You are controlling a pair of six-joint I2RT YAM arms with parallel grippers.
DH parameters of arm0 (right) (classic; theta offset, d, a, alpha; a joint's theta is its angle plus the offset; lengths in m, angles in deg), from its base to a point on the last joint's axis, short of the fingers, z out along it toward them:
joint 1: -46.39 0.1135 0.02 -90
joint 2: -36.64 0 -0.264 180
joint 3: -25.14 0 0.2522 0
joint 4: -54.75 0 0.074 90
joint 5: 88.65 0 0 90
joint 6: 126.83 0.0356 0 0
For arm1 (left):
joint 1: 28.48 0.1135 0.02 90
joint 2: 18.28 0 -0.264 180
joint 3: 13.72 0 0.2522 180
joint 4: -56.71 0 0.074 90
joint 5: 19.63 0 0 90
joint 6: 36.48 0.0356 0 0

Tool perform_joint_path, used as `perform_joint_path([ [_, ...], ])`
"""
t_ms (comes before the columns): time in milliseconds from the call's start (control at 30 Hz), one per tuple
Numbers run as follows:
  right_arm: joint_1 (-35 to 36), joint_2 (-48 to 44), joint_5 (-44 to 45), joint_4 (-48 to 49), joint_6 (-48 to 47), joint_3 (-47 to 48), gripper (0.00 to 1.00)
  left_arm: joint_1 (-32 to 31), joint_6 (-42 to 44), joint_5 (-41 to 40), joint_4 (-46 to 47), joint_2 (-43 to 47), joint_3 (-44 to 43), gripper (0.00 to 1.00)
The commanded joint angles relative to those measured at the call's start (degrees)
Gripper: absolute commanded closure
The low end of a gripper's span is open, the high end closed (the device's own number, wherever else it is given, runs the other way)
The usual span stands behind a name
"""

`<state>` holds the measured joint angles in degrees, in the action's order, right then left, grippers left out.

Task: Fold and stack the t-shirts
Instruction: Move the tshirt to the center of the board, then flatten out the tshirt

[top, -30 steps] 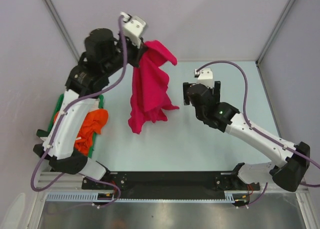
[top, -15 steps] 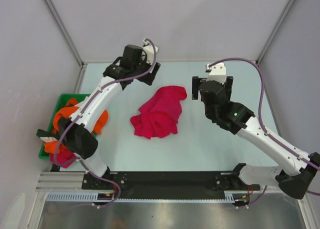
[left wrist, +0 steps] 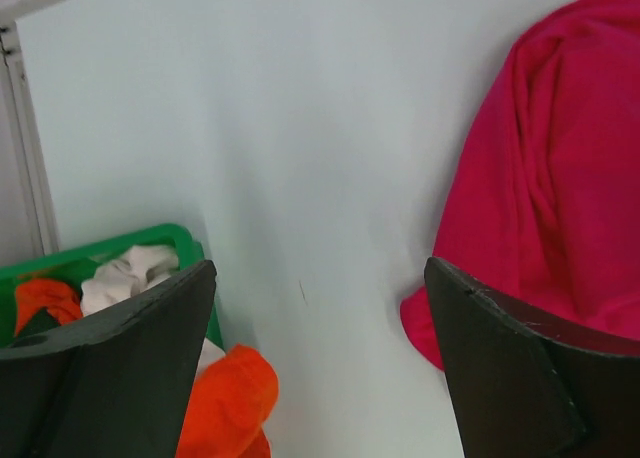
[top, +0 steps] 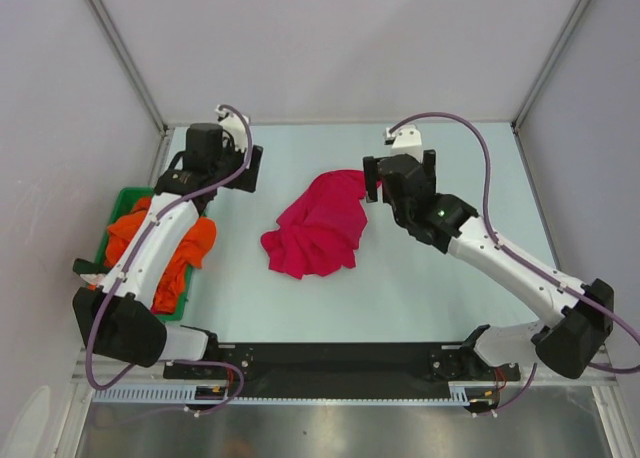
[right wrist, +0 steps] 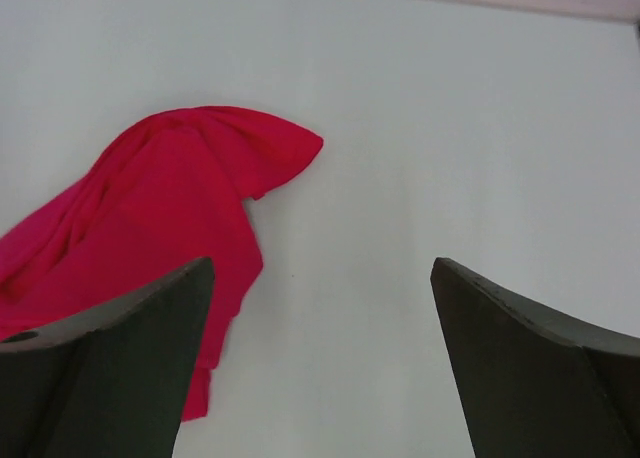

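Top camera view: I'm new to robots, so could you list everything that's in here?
pink t-shirt: one, crimson-pink, crumpled mid-table
orange t-shirts: heap, number unclear, bright orange, in the tray
white cloth: one piece, white, in the tray
green tray: one, green, table's left edge
table: one, pale blue-grey
left gripper: one, black, open, between tray and pink shirt
right gripper: one, black, open, by the shirt's far tip

The crimson-pink t-shirt (left wrist: 560,178) runs off the left wrist view's right edge.

1 t-shirt (top: 318,228) lies on the table (top: 430,288), other t-shirts (top: 185,243) in the tray (top: 128,192) to its left.
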<state>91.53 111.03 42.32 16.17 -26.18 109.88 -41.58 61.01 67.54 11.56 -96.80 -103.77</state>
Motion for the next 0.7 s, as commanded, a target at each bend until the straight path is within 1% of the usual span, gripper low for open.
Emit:
perform_joint_path([
  [0,-8.0,6.0,-10.7,1.6,4.3,2.5,0.00,-0.3,-1.5,-1.0,2.7,4.2,5.2,0.07],
  [33,-9.4,9.6,-13.4,1.0,5.2,3.5,0.00,-0.1,-1.2,-1.2,2.8,4.5,6.0,0.07],
  [67,-10.4,10.9,-14.2,1.3,7.0,3.7,0.00,0.1,-1.0,-1.2,3.1,5.0,7.3,0.07],
  [100,-11.2,12.2,-15.5,2.7,7.0,3.3,0.05,0.2,-0.7,-1.2,3.1,5.5,7.7,0.07],
  [133,-12.7,13.7,-15.7,5.0,7.1,3.1,0.13,0.4,-0.4,-1.3,3.1,5.9,8.1,0.08],
  [233,-14.6,20.4,-16.4,6.4,7.7,5.0,0.61,0.7,0.2,-0.5,2.7,6.5,9.1,0.09],
  [267,-14.8,23.8,-16.4,6.4,8.1,7.0,0.77,0.9,0.2,-0.6,2.7,6.5,9.6,0.09],
  [300,-15.2,25.3,-17.3,6.5,8.1,7.8,0.77,1.2,0.2,-0.9,2.6,6.0,9.5,0.09],
  [400,-15.7,29.3,-18.1,6.8,8.1,10.9,0.72,4.8,-1.4,-1.2,1.7,4.5,9.0,0.10],
  [433,-15.9,30.0,-18.6,7.1,7.9,11.4,0.70,7.5,-1.8,-1.1,0.6,2.8,7.9,0.11],
  [467,-15.9,30.4,-18.8,7.2,7.8,12.0,0.68,9.0,-2.0,-0.6,-0.1,2.2,7.5,0.12],
  [533,-16.1,31.3,-19.4,7.8,7.6,12.5,0.66,12.7,-2.0,-0.3,0.1,1.1,6.9,0.12],
  [567,-16.1,31.4,-19.6,7.9,7.6,12.6,0.64,13.4,-1.8,-0.5,0.5,0.8,6.8,0.12],
  [600,-16.1,31.8,-20.1,7.9,7.5,13.0,0.63,16.5,-1.3,-0.5,1.0,0.4,6.2,0.12],
  [667,-16.1,32.0,-20.7,7.9,7.7,13.0,0.59,18.5,-0.8,-0.4,1.3,-0.3,5.3,0.12],
])
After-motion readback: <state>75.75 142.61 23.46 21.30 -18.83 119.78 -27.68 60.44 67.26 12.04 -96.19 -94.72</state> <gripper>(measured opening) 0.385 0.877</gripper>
